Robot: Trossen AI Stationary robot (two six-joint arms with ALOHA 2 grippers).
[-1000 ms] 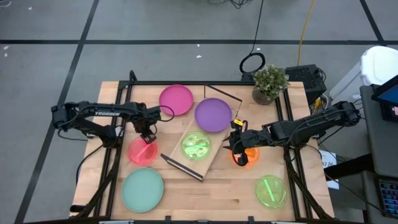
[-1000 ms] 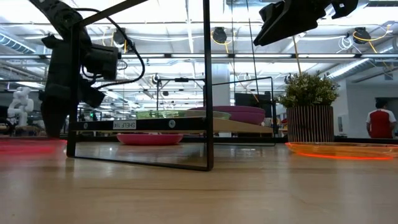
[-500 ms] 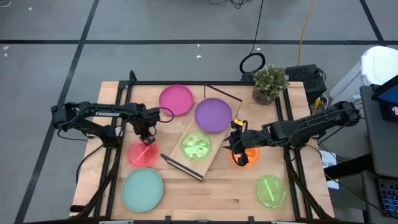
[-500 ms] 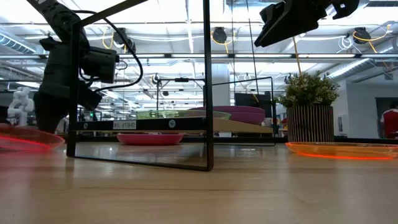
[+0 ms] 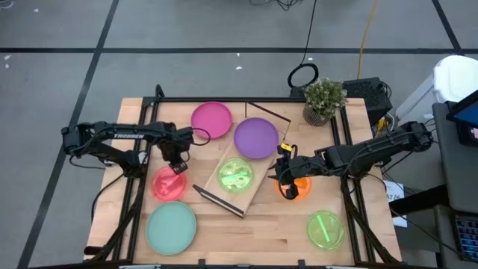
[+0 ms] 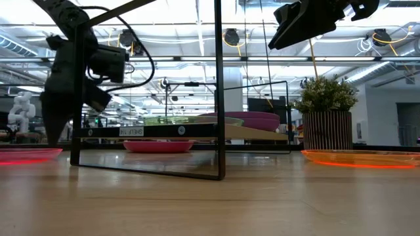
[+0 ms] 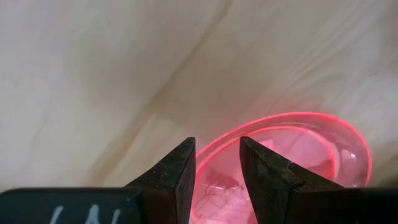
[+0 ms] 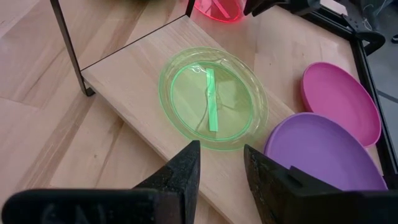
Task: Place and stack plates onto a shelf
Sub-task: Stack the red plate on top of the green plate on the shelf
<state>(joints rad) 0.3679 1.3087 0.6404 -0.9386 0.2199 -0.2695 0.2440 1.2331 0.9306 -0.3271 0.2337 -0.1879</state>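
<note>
Translucent red plate (image 5: 169,184): on the table (image 5: 254,232), left of the shelf (image 5: 237,181). In the left wrist view its far rim is whole, while the near rim is hidden behind the two dark fingers (image 7: 176,180). The left gripper (image 5: 178,166) hangs over the plate's upper right edge, fingers parted by a narrow gap with nothing between them. In the low view the plate shows only as a thin red line at the left edge.

Light-wood shelf: lies at a slant in mid-table, black frame at each end. On it, a lime plate (image 5: 235,174) near the low end and a purple plate (image 5: 256,137) at the upper end, its edge reaching past the board. In the right wrist view the purple plate is partly hidden behind the right-hand finger.

Orange plate (image 5: 298,187): mostly hidden beneath the right gripper (image 5: 284,177), which is raised above it, right of the shelf. Fingers slightly apart, empty.

Magenta plate (image 5: 211,119): on the table, beside the purple one, behind the shelf.

Mint plate (image 5: 171,228): front left. Second lime plate (image 5: 326,229): front right.

Potted plant (image 5: 323,99): back right corner.
</note>
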